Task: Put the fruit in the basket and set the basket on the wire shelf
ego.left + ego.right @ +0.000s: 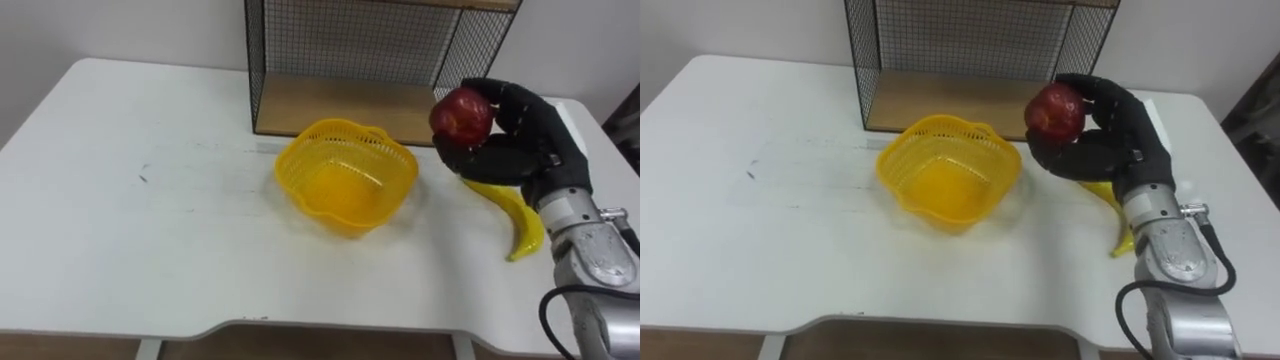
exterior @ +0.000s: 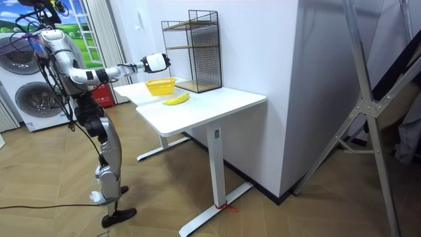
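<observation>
On the white table (image 1: 120,230), flat and smooth, you can see a few faint dark marks at the left. Near the middle sits the yellow basket (image 1: 292,185), round plastic full of little holes. Just behind it stands the black wire shelf (image 1: 350,40) with a wooden bottom. To the right, the black right hand (image 1: 520,140) has its fingers curled round the shiny red apple (image 1: 461,113), up off the table. Under that hand lies the curved yellow banana (image 1: 525,225). Your robot stands on a wooden floor (image 2: 263,217) near two washing machines (image 2: 33,99).
</observation>
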`<state>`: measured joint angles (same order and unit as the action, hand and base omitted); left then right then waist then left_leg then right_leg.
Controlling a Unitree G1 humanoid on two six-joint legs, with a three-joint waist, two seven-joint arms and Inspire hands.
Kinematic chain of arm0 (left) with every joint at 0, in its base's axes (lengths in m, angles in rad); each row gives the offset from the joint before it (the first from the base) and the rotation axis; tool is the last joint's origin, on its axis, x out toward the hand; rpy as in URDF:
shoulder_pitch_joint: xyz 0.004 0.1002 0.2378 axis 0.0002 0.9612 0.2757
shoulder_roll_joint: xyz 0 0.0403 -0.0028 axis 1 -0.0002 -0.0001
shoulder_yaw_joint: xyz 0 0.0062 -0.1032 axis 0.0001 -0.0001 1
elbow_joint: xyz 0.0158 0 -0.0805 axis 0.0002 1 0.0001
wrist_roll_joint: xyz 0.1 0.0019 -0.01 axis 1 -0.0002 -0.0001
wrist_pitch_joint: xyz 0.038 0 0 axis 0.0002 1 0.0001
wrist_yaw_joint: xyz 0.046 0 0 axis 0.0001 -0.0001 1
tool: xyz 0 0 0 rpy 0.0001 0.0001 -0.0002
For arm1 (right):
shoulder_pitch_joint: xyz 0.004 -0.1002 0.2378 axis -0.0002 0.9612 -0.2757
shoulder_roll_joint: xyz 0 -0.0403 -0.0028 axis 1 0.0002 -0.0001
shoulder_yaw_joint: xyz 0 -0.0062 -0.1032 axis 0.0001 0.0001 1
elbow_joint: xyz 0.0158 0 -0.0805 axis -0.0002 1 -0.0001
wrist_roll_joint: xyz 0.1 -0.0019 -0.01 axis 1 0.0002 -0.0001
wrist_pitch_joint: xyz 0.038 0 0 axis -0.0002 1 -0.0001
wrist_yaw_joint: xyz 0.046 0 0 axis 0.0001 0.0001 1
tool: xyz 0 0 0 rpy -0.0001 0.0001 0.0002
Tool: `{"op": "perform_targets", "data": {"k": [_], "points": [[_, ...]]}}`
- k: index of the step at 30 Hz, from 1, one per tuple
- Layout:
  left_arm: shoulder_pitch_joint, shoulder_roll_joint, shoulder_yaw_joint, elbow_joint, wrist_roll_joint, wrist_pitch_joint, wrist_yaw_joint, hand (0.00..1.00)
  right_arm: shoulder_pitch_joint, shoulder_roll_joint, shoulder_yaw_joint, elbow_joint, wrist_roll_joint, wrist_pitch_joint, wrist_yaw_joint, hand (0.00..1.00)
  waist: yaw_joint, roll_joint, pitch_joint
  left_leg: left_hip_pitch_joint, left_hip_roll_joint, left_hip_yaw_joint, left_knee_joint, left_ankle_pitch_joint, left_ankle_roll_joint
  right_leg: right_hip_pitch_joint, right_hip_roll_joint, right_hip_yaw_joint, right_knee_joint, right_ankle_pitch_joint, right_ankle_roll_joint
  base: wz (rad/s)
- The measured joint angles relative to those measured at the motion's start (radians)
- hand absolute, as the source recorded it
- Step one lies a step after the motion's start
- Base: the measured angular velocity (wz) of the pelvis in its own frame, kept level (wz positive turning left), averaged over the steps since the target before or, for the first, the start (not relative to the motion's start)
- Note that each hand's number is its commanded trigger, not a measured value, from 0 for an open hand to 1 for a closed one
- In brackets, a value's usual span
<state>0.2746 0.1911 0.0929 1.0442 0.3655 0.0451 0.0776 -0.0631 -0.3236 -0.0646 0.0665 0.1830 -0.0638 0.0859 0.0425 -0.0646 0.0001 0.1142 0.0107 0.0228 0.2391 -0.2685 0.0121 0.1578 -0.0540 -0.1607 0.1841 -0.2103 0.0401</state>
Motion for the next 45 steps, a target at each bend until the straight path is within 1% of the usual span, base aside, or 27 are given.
{"op": "perform_targets", "data": {"k": [2, 4, 5, 6, 7, 8, 9, 12, 13, 17, 19, 21, 24, 26, 27, 28, 29, 31, 33, 35, 38, 39, 45], "points": [[-0.005, 0.0, 0.001, 0.001, 0.0, 0.0, 0.0, 0.0, 0.0, -0.001, 0.018, -0.003, -0.038, 0.0, 0.005, 1.0, 0.007, 0.001, 0.0024, 0.002, 0.0, 0.006, -0.001, 0.0, 0.0, -0.003, 0.002, 0.01, 0.0, 0.0, 0.0, -0.1], [-0.014, 0.005, 0.001, 0.001, 0.001, -0.001, 0.0, 0.0, 0.0, -0.003, 0.035, -0.002, -0.109, 0.001, 0.007, 1.0, 0.02, -0.005, 0.008, -0.003, 0.0, 0.005, 0.0, 0.001, -0.002, -0.008, 0.002, 0.01, 0.002, 0.0, 0.0, -0.02], [-0.018, 0.007, 0.0, 0.001, 0.001, -0.001, -0.001, 0.0, -0.001, -0.003, 0.039, -0.002, -0.119, 0.001, 0.009, 1.0, 0.022, -0.008, 0.0078, -0.006, 0.0, 0.004, 0.0, 0.001, -0.002, -0.011, 0.002, 0.01, 0.003, 0.0, 0.0, 0.0], [-0.021, 0.009, 0.0, 0.001, 0.002, -0.001, -0.003, 0.0, -0.006, -0.003, 0.048, -0.002, -0.137, 0.001, 0.017, 1.0, 0.027, -0.013, 0.0055, -0.013, 0.001, 0.004, 0.001, 0.002, -0.003, -0.018, 0.002, 0.01, 0.004, 0.0, 0.0, 0.0], [-0.023, 0.01, 0.0, 0.0, 0.003, -0.001, -0.005, 0.0, -0.013, -0.003, 0.051, -0.002, -0.147, 0.001, 0.02, 1.0, 0.028, -0.016, 0.0057, -0.016, 0.0, 0.004, 0.002, 0.002, -0.002, -0.02, 0.002, 0.01, 0.004, 0.0, 0.0, 0.0], [-0.025, 0.011, 0.0, 0.0, 0.016, -0.001, -0.01, 0.0, -0.027, -0.003, 0.056, -0.002, -0.155, 0.001, 0.026, 1.0, 0.031, -0.023, 0.0093, -0.017, 0.0, 0.004, 0.002, 0.003, -0.002, -0.022, 0.002, 0.01, 0.004, 0.0, -0.001, 0.0], [-0.03, 0.015, 0.0, 0.0, 0.023, -0.001, -0.018, 0.0, -0.036, -0.003, 0.061, -0.002, -0.155, 0.001, 0.027, 1.0, 0.037, -0.029, 0.0073, -0.019, 0.0, 0.004, 0.001, 0.003, -0.002, -0.023, 0.002, 0.01, 0.003, 0.0, -0.001, 0.0], [-0.03, 0.021, 0.0, 0.0, 0.024, -0.001, -0.028, 0.0, -0.048, -0.004, 0.068, -0.002, -0.155, 0.001, 0.029, 1.0, 0.047, -0.04, 0.0009, -0.02, 0.0, 0.002, 0.0, 0.003, -0.002, -0.023, 0.002, 0.009, 0.002, 0.0, -0.001, 0.01], [-0.029, 0.021, 0.0, 0.0, 0.035, -0.001, -0.028, 0.0, -0.058, -0.004, 0.076, -0.002, -0.163, 0.001, 0.034, 1.0, 0.049, -0.043, 0.0007, -0.02, 0.0, 0.001, -0.001, 0.003, -0.002, -0.023, 0.002, 0.008, 0.001, 0.0, -0.001, 0.0], [-0.033, 0.021, 0.001, 0.0, 0.063, -0.001, -0.028, 0.0, -0.082, -0.003, 0.085, -0.003, -0.191, 0.001, 0.064, 1.0, 0.05, -0.042, 0.002, -0.026, 0.0, -0.002, 0.0, 0.003, -0.002, -0.028, 0.002, 0.008, 0.0, 0.0, -0.001, 0.0], [-0.035, 0.021, 0.001, 0.0, 0.069, -0.001, -0.028, 0.0, -0.082, -0.003, 0.085, -0.003, -0.198, 0.001, 0.072, 1.0, 0.051, -0.037, 0.0053, -0.03, 0.0, -0.003, -0.001, 0.003, -0.002, -0.03, 0.002, 0.008, 0.0, 0.0, -0.001, 0.0], [-0.035, 0.021, 0.001, 0.0, 0.069, -0.001, -0.028, 0.0, -0.082, -0.003, 0.085, -0.003, -0.209, 0.001, 0.072, 1.0, 0.05, -0.036, 0.006, -0.032, 0.0, -0.003, -0.001, 0.003, -0.002, -0.033, 0.002, 0.008, 0.0, 0.0, -0.001, 0.0], [-0.035, 0.021, 0.001, 0.0, 0.07, -0.001, -0.028, 0.0, -0.081, -0.003, 0.085, -0.003, -0.215, 0.001, 0.072, 1.0, 0.048, -0.029, 0.0107, -0.033, -0.001, -0.002, -0.002, 0.003, -0.002, -0.034, 0.002, 0.007, 0.0, 0.0, -0.001, 0.0], [-0.035, 0.021, 0.001, 0.0, 0.07, -0.001, -0.028, 0.0, -0.081, -0.004, 0.085, -0.003, -0.225, 0.001, 0.072, 1.0, 0.047, -0.028, 0.0112, -0.035, 0.0, -0.002, -0.002, 0.003, -0.002, -0.036, 0.002, 0.007, 0.0, 0.0, -0.001, 0.0], [-0.035, 0.021, 0.001, 0.0, 0.07, -0.001, -0.028, 0.0, -0.081, -0.004, 0.085, -0.003, -0.228, 0.001, 0.072, 0.85, 0.047, -0.029, 0.0107, -0.034, 0.0, -0.003, -0.002, 0.003, -0.002, -0.036, 0.002, 0.006, 0.0, 0.0, -0.001, 0.0], [-0.035, 0.021, 0.001, 0.0, 0.07, -0.001, -0.028, 0.0, -0.081, -0.004, 0.085, -0.003, -0.229, 0.001, 0.072, 0.46, 0.047, -0.031, 0.0092, -0.034, 0.0, -0.003, -0.003, 0.003, -0.002, -0.036, 0.002, 0.006, 0.0, 0.0, -0.001, 0.0], [-0.034, 0.021, 0.0, 0.0, 0.07, -0.001, -0.028, 0.0, -0.081, -0.004, 0.085, -0.003, -0.229, 0.001, 0.072, 0.0, 0.047, -0.032, 0.0085, -0.034, 0.0, -0.004, -0.003, 0.003, -0.002, -0.036, 0.002, 0.006, 0.0, 0.0, -0.001, 0.0], [-0.036, 0.021, 0.0, 0.0, 0.071, -0.001, -0.028, 0.0, -0.081, -0.003, 0.085, -0.003, -0.229, 0.001, 0.072, 0.0, 0.048, -0.038, 0.0043, -0.033, -0.001, -0.007, -0.004, 0.003, -0.002, -0.034, 0.002, 0.005, 0.0, 0.0, -0.001, 0.02], [-0.036, 0.021, 0.0, 0.0, 0.071, -0.001, -0.028, 0.0, -0.081, -0.004, 0.085, -0.002, -0.229, 0.001, 0.072, 0.0, 0.047, -0.043, 0.0018, -0.031, -0.001, -0.012, -0.004, 0.003, -0.002, -0.03, 0.002, 0.002, 0.0, 0.0, -0.001, 0.07], [-0.036, 0.021, 0.0, 0.0, 0.071, -0.001, -0.028, 0.0, -0.081, -0.004, 0.085, -0.002, -0.228, 0.001, 0.072, 0.0, 0.047, -0.044, 0.0019, -0.029, -0.001, -0.019, -0.004, 0.003, -0.002, -0.026, 0.002, -0.005, -0.001, 0.0, -0.001, 0.1], [-0.037, 0.021, -0.001, 0.0, 0.07, -0.001, -0.028, 0.0, -0.08, -0.003, 0.085, -0.002, -0.223, 0.001, 0.071, 0.0, 0.043, -0.046, 0.0059, -0.016, -0.002, -0.026, -0.006, 0.003, -0.002, -0.014, 0.002, -0.005, -0.003, 0.0, -0.001, 0.06], [-0.037, 0.021, -0.001, 0.002, 0.07, -0.002, -0.028, 0.0, -0.079, -0.003, 0.085, -0.002, -0.223, 0.001, 0.071, 0.0, 0.045, -0.041, 0.0097, -0.016, -0.002, -0.026, -0.006, 0.003, -0.002, -0.01, 0.002, -0.005, -0.004, 0.0, -0.001, 0.0], [-0.038, 0.021, -0.001, 0.009, 0.07, -0.002, -0.028, 0.0, -0.079, -0.003, 0.085, -0.002, -0.223, 0.001, 0.071, 0.0, 0.044, -0.037, 0.0125, -0.017, -0.002, -0.026, -0.005, 0.003, -0.002, -0.01, 0.002, -0.005, -0.003, 0.0, -0.001, 0.0]]}}
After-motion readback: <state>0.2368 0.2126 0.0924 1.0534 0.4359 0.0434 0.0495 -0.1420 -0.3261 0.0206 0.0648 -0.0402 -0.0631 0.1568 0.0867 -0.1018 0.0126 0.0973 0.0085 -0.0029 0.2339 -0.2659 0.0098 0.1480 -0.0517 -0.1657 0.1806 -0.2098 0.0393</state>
